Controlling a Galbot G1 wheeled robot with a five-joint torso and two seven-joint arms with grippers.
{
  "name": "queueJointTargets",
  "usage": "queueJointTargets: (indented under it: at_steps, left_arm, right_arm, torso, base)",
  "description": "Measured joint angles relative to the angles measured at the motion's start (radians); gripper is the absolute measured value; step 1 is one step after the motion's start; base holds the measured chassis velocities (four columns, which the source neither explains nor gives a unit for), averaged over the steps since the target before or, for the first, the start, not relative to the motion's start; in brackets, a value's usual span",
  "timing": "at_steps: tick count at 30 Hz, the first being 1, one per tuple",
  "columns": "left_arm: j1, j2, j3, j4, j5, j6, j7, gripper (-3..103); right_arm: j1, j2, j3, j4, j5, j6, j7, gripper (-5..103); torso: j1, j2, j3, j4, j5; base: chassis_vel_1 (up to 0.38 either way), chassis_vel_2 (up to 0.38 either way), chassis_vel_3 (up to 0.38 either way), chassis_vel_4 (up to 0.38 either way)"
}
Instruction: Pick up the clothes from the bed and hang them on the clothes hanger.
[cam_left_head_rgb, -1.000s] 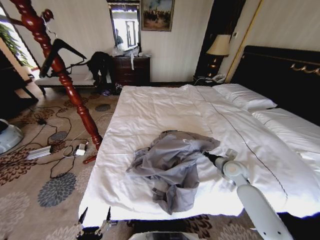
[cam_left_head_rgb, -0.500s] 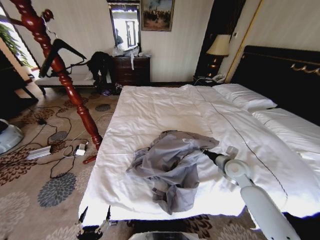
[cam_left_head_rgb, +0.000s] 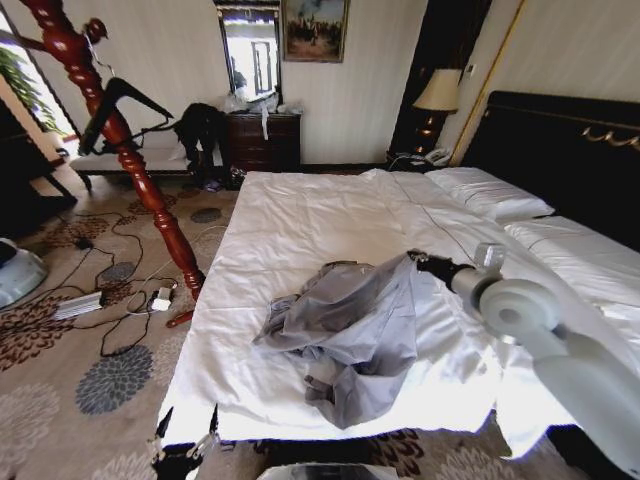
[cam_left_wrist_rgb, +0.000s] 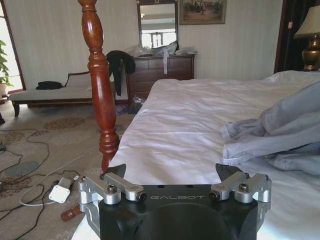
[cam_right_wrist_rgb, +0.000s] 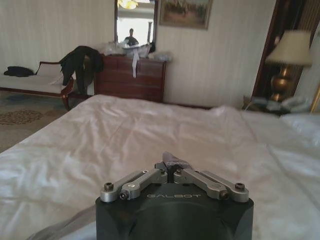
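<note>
The clothes, a crumpled light grey jacket (cam_left_head_rgb: 350, 320), lie on the near part of the bed (cam_left_head_rgb: 310, 215), and one edge of them is pulled up to the right. My right gripper (cam_left_head_rgb: 413, 259) is shut on that raised edge. In the right wrist view a pinch of grey fabric (cam_right_wrist_rgb: 170, 160) shows between the closed right gripper (cam_right_wrist_rgb: 170, 169) fingertips. The clothes hanger (cam_left_head_rgb: 122, 100), black, hangs on the red coat stand at the far left. My left gripper (cam_left_head_rgb: 187, 436) stands open and empty low by the bed's near corner, with the left gripper (cam_left_wrist_rgb: 171, 172) facing the far wall.
The red turned-wood coat stand (cam_left_head_rgb: 130, 160) rises from the carpet left of the bed. Cables and a white power adapter (cam_left_head_rgb: 160, 298) lie at its foot. A bench (cam_left_head_rgb: 130, 160) and a dark dresser (cam_left_head_rgb: 262, 140) stand at the far wall, a lamp (cam_left_head_rgb: 437, 95) by the headboard.
My right gripper has risen and moved toward the headboard side, drawing the jacket's edge up off the sheet. The left gripper has stayed where it was.
</note>
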Motion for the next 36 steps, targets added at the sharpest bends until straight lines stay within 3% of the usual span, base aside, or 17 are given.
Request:
queueJointTargets:
  at_steps: [3, 6, 7, 11, 13, 14, 16, 17, 19, 23, 25, 28, 36]
  left_arm:
    - [-0.014, 0.009, 0.009, 0.001, -0.012, 0.006, 0.000, 100]
    - [-0.020, 0.013, 0.015, 0.000, -0.013, 0.009, -0.001, 100]
    - [-0.025, 0.019, 0.020, -0.004, -0.014, 0.012, -0.002, 100]
    - [-0.032, 0.023, 0.023, -0.008, -0.015, 0.015, -0.004, 100]
    - [-0.035, 0.029, 0.023, -0.013, -0.023, 0.016, -0.005, 100]
    - [-0.035, 0.029, 0.023, -0.013, -0.023, 0.016, -0.005, 100]
    - [-0.035, 0.032, 0.018, -0.017, -0.030, 0.016, -0.005, 100]
    - [-0.034, 0.035, 0.012, -0.019, -0.036, 0.016, -0.005, 100]
    - [-0.033, 0.036, 0.009, -0.021, -0.039, 0.016, -0.006, 100]
    - [-0.026, 0.030, -0.016, -0.036, -0.067, 0.010, -0.006, 100]
    - [-0.026, 0.029, -0.019, -0.037, -0.071, 0.009, -0.006, 100]
    - [-0.028, 0.027, -0.035, -0.043, -0.085, 0.009, -0.006, 100]
    - [-0.047, 0.016, -0.059, -0.065, -0.106, 0.031, -0.009, 100]
  right_arm:
    - [0.073, -0.103, 0.012, -0.037, -0.025, 0.030, -0.070, 1]
    - [0.124, -0.144, 0.013, -0.057, -0.020, 0.036, -0.095, 1]
    - [0.185, -0.186, 0.005, -0.072, -0.018, 0.046, -0.129, 1]
    - [0.340, -0.211, -0.076, -0.103, -0.011, 0.058, -0.163, 1]
    - [0.594, -0.155, -0.283, -0.151, 0.028, 0.052, -0.166, 1]
    - [0.594, -0.155, -0.283, -0.151, 0.028, 0.052, -0.166, 1]
    - [0.797, -0.091, -0.431, -0.186, 0.062, 0.044, -0.157, 1]
    - [0.968, -0.029, -0.557, -0.220, 0.082, 0.041, -0.153, 1]
    - [1.022, -0.009, -0.596, -0.231, 0.087, 0.041, -0.153, 1]
    - [1.379, 0.160, -0.833, -0.332, 0.128, 0.042, -0.159, 1]
    - [1.406, 0.175, -0.847, -0.342, 0.134, 0.042, -0.161, 1]
    - [1.566, 0.256, -0.921, -0.392, 0.192, 0.047, -0.170, 1]
    - [1.772, 0.382, -0.965, -0.423, 0.336, 0.089, -0.211, 1]
  torso:
    - [0.000, 0.000, 0.000, 0.0001, 0.0001]
    - [0.000, 0.000, 0.000, 0.0001, 0.0002]
    - [0.000, 0.000, 0.000, 0.0001, 0.0000]
    - [0.000, 0.000, 0.000, -0.0003, -0.0003]
    - [0.000, 0.000, 0.000, -0.0005, 0.0009]
    - [0.000, 0.000, 0.000, -0.0005, 0.0009]
    - [0.000, 0.000, 0.000, 0.0004, 0.0007]
    - [0.000, 0.000, 0.000, 0.0006, -0.0001]
    - [0.000, 0.000, 0.000, 0.0006, 0.0000]
    - [0.000, 0.000, 0.000, 0.0006, -0.0004]
    - [0.000, 0.000, 0.000, 0.0004, -0.0004]
    - [0.000, 0.000, 0.000, 0.0000, -0.0003]
    - [0.000, 0.000, 0.000, 0.0001, -0.0002]
  base:
    - [0.000, 0.000, 0.000, 0.000]
    - [0.000, 0.000, 0.000, 0.000]
    - [0.000, 0.000, 0.000, 0.000]
    - [0.000, 0.000, 0.000, 0.000]
    - [0.000, 0.000, 0.000, 0.000]
    - [0.000, 0.000, 0.000, 0.000]
    - [0.000, 0.000, 0.000, 0.000]
    - [0.000, 0.000, 0.000, 0.000]
    - [0.000, 0.000, 0.000, 0.000]
    - [0.000, 0.000, 0.000, 0.000]
    - [0.000, 0.000, 0.000, 0.000]
    - [0.000, 0.000, 0.000, 0.000]
    - [0.000, 0.000, 0.000, 0.000]
